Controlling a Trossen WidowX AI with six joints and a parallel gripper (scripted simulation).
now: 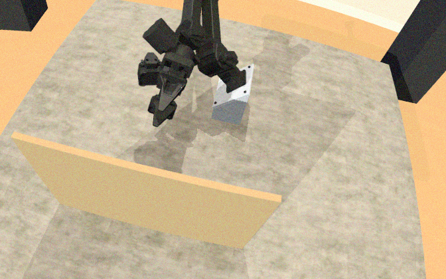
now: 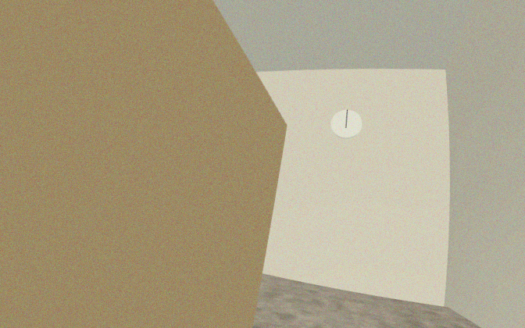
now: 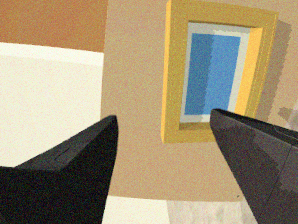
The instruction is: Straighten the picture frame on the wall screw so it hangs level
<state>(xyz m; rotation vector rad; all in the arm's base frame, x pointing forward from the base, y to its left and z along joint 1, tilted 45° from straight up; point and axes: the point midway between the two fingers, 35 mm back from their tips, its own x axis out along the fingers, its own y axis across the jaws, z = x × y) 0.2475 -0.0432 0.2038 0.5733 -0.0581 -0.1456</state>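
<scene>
Top view: empty jaws (image 1: pixel 160 114), partly open, apparently above the mottled tabletop (image 1: pixel 332 159) (image 2: pixel 351 308).

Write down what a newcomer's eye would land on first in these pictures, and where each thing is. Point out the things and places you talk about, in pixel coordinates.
In the wrist view, the eye goes to the yellow frame (image 3: pixel 172 75) with its blue picture, upper right of centre, partly behind one dark finger of the open claw (image 1: pixel 158 116) (image 3: pixel 165 116). From above, the black arm (image 1: pixel 200 20) stands out at top centre, facing the broad tan board (image 1: pixel 146 199) (image 2: pixel 129 164). That board also fills the left half of the exterior view.
</scene>
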